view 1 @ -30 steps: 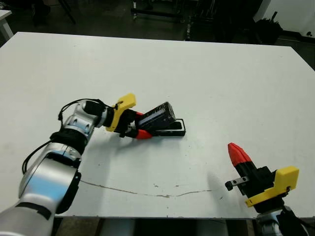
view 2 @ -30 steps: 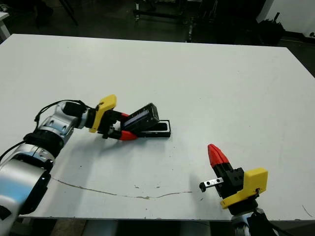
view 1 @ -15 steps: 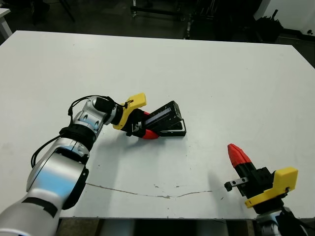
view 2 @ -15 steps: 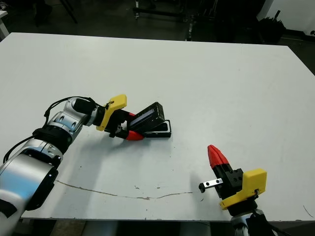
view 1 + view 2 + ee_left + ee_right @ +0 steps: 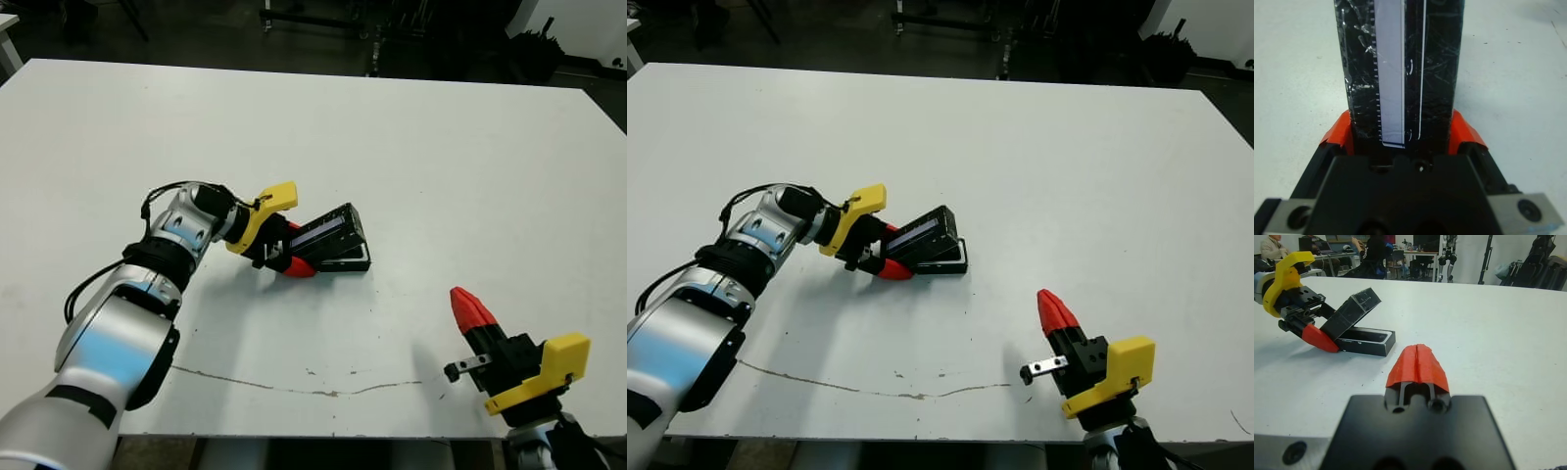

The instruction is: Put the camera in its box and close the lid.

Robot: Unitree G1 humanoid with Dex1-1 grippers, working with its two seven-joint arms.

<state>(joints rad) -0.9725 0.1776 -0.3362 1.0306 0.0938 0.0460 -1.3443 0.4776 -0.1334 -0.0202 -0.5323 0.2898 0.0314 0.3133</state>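
The box [image 5: 351, 260], a shallow black tray, lies on the white table left of centre. My left gripper [image 5: 294, 251] is shut on the lid [image 5: 328, 230], a flat black slab with a crinkled shiny wrap, and holds it tilted over the box's left end, its far end raised. In the left wrist view the lid [image 5: 1400, 73] runs straight out between the two red fingers [image 5: 1338, 133]. The right wrist view shows the box [image 5: 1364, 341] under the slanted lid [image 5: 1352, 311]. The camera is hidden from me. My right gripper [image 5: 470, 308] rests shut and empty at the front right.
A thin dark line [image 5: 294, 384] crosses the table surface near its front edge. Beyond the far edge stand dark frames and equipment [image 5: 323, 15]. In the right wrist view, a person [image 5: 1271, 245] sits at desks far behind the table.
My left gripper has carried the lid a little to the right, further over the box, and its far end is still raised about as high. The right gripper has stayed in place.
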